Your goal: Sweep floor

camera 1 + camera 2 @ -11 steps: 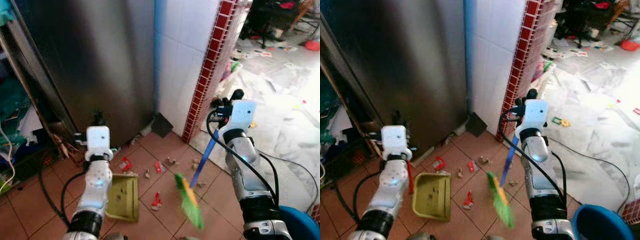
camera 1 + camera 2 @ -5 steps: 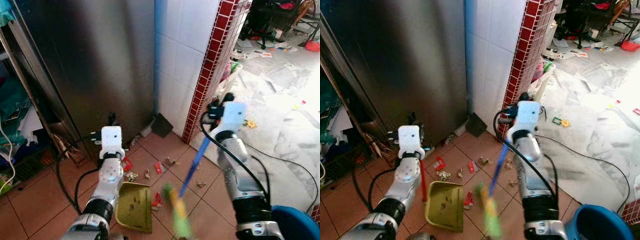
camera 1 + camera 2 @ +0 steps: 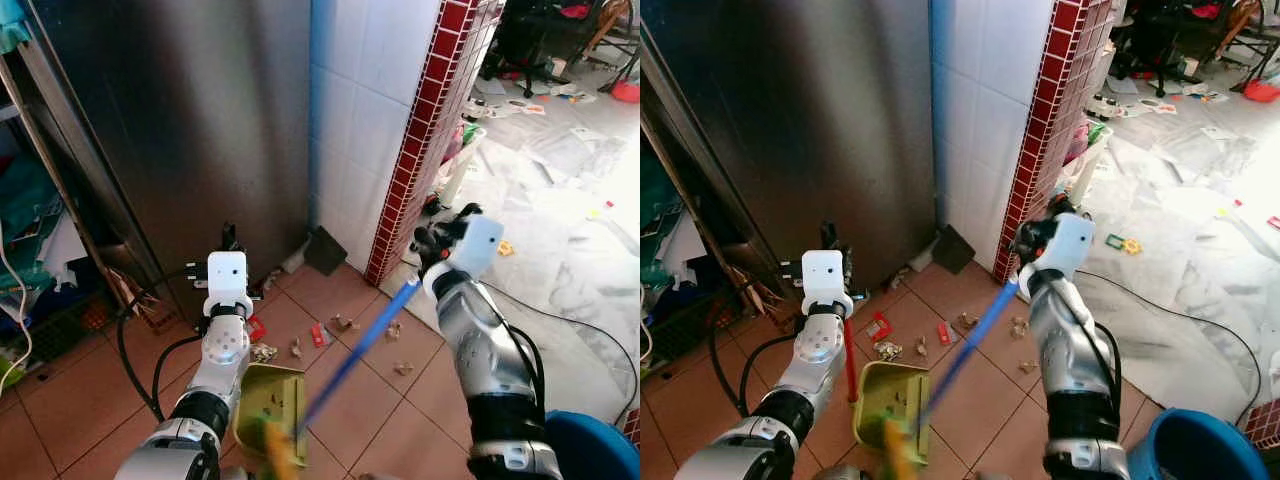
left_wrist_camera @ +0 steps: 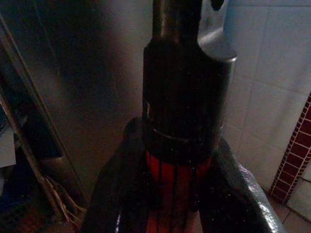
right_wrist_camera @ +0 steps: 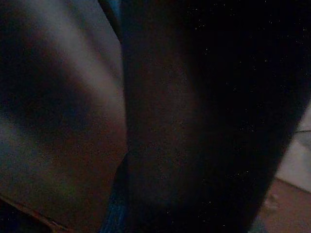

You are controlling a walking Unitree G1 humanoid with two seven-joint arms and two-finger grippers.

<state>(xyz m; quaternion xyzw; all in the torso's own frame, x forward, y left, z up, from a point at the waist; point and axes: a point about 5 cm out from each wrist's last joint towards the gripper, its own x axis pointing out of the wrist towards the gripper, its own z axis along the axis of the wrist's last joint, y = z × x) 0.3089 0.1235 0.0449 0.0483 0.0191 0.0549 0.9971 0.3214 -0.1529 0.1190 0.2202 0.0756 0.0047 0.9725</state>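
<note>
The left end effector pinched the red dustpan handle, forearm nearly level toward the steel door. The right end effector gripped the blue broom handle, slanting toward the dustpan.

Daylight enters from the upper right and washes out the pale marble floor with strong glare. The tall steel refrigerator door stays dim, with soft grey reflections. The green-and-yellow broom head is smeared by motion blur. Both wrist views are very dark and grainy, the right one almost black and out of focus.
</note>
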